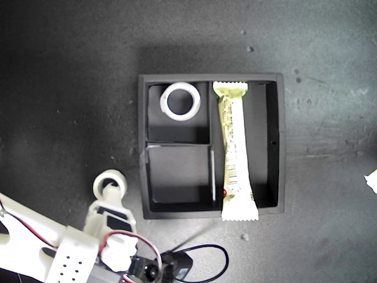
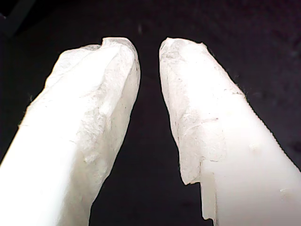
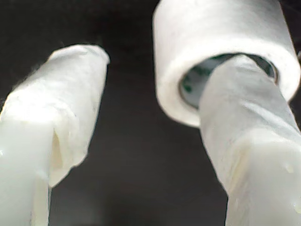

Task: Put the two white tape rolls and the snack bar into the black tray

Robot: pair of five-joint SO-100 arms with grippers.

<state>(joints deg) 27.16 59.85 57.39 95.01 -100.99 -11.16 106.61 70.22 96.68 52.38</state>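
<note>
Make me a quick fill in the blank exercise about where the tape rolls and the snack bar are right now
1. The thin white tape roll lies in a small ____ of the black tray.
2. The snack bar lies in the long compartment with one crimped end over the tray's ____.
3. One finger of my second gripper pokes through the ____ of the other tape roll.

Missing words: compartment; wall; centre

even overhead light, wrist views blurred, whites overexposed
</note>
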